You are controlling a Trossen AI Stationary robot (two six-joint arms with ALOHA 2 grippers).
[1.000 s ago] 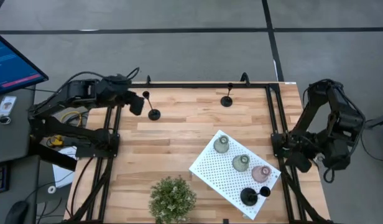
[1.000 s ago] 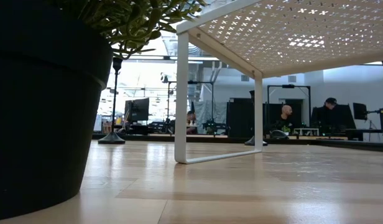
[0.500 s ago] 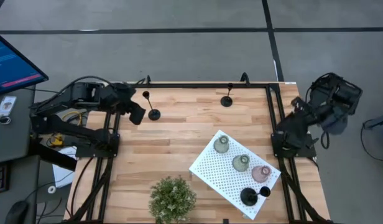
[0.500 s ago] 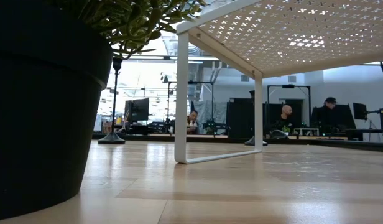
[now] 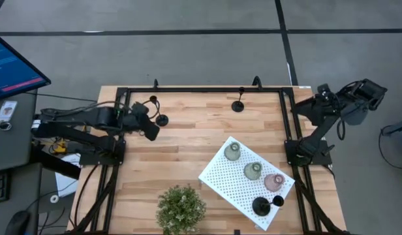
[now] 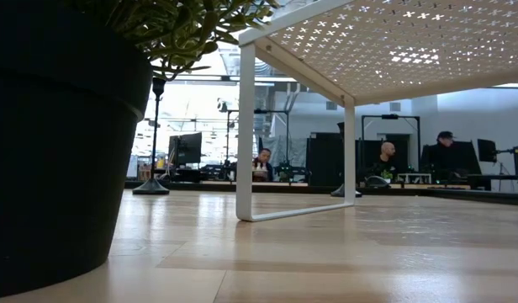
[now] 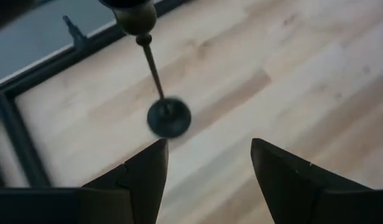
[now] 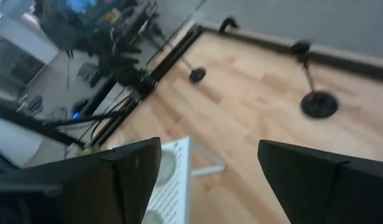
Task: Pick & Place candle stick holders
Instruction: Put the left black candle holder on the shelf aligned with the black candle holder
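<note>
Wooden tabletop [image 5: 188, 140] ran pale and bare through the middle, with grey floor all around it. On the white perforated board [image 5: 217, 179] sat the three pale holders, greenish [image 5: 232, 151], beige [image 5: 253, 171] and pinkish [image 5: 274, 182], with one black holder [image 5: 262, 206] at the board's near corner. Two black candle stick holders stood out on the wood near the far edge: one [image 5: 161, 119] on the left, another [image 5: 237, 106] toward the middle. A bushy potted plant [image 5: 181, 207] sat at the near edge.

The left claw [image 5: 150, 128] hung just beside that left holder, fingers spread, nothing in them. Its wrist view showed the holder's round base [image 7: 169, 117] ahead of the gap and the thin stem leaning up out of frame, blurred. The right claw [image 5: 320, 93] was up over the table's right rail, released as well, well away from every holder.

Now the risk, as I judged it: that stem was thin and the base small, so a finger coming in off-centre could clip the stem and topple the piece, or send it rolling toward the rail. A closure low on the base might simply slide off. The base lay ahead of the fingers and slightly to one side, so the line-up looked unfinished. Later, a tall stem carried low over the board could knock the pale holders already parked there.
</note>
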